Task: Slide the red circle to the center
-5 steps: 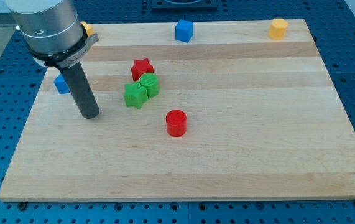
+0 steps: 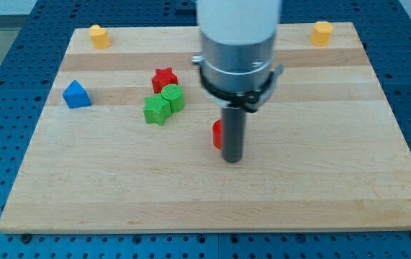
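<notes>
The red circle (image 2: 217, 134) is a short red cylinder near the middle of the wooden board (image 2: 335, 144); only its left edge shows, the rest is hidden behind my rod. My tip (image 2: 232, 159) rests on the board right against the red circle's side towards the view's bottom, slightly to the right. The arm's body covers the board above it.
A red star (image 2: 164, 78), a green cylinder (image 2: 172, 96) and a green star-like block (image 2: 157, 110) cluster left of centre. A blue triangle (image 2: 75, 94) lies at the left. Yellow blocks sit at the top left (image 2: 100, 35) and top right (image 2: 322, 32).
My rod has swept from the board's left side to the right, past the green blocks, to the red circle. The red circle has shifted slightly up and right. The blue cube at the top is now hidden.
</notes>
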Controlling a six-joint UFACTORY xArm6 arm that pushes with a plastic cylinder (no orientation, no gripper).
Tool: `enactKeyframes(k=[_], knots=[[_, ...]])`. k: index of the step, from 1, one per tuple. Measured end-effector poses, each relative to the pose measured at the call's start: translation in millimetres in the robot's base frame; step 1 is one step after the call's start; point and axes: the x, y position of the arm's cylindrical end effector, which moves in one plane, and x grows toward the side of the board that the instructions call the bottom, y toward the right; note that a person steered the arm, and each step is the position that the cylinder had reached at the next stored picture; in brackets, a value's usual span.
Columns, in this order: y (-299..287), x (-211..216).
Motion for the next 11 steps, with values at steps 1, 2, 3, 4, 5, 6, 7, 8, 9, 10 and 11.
enactKeyframes(k=[1,2,3,4,5,6,7,8,9,10,11], knots=[[13.5,-2.0],[7.0,-0.8],[-19.8,1.3],[-40.7,5.2],[-47.2,-1.7],[-47.2,-14.8],[-43.4,-26.2],[-30.5,-39.1],[-8.4,-51.3],[9.3,-68.8],[9.7,-86.5]])
